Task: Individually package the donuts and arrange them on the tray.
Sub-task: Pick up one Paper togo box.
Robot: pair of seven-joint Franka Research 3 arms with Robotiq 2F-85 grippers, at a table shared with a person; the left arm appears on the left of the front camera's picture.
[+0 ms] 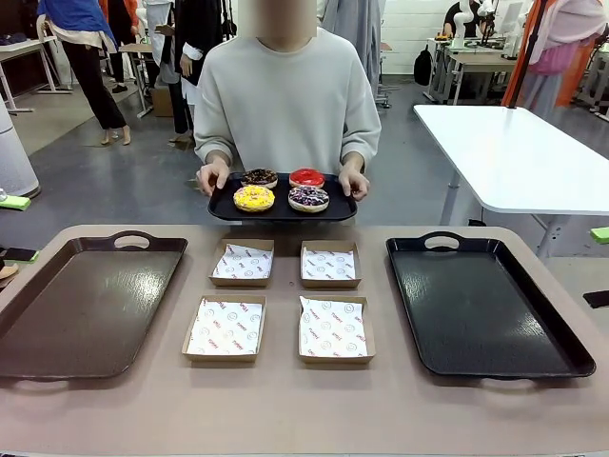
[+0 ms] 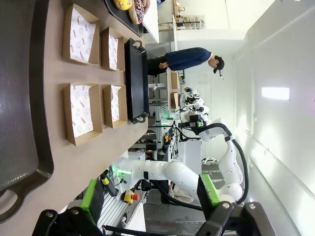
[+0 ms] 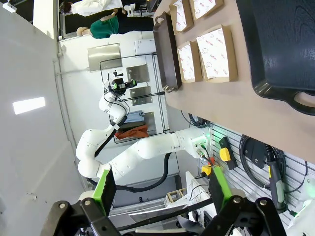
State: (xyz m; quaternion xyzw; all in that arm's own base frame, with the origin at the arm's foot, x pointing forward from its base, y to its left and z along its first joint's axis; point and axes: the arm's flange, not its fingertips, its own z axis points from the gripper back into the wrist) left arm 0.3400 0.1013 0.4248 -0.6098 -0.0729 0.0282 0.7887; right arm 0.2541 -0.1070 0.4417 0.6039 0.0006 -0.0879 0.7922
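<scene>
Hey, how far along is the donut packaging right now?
Done: four paper-lined boxes sit laid out between the brown tray and the large black tray, with only paper in them. In hand: the person holds a small tray with all four donuts at the far side; the robot's left hand and right hand are open, holding nothing. Left: boxing every donut and arranging them on a tray.

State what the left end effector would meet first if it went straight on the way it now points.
Probably the right arm's white link, seen straight ahead of the left end effector; how far off is unclear.
</scene>
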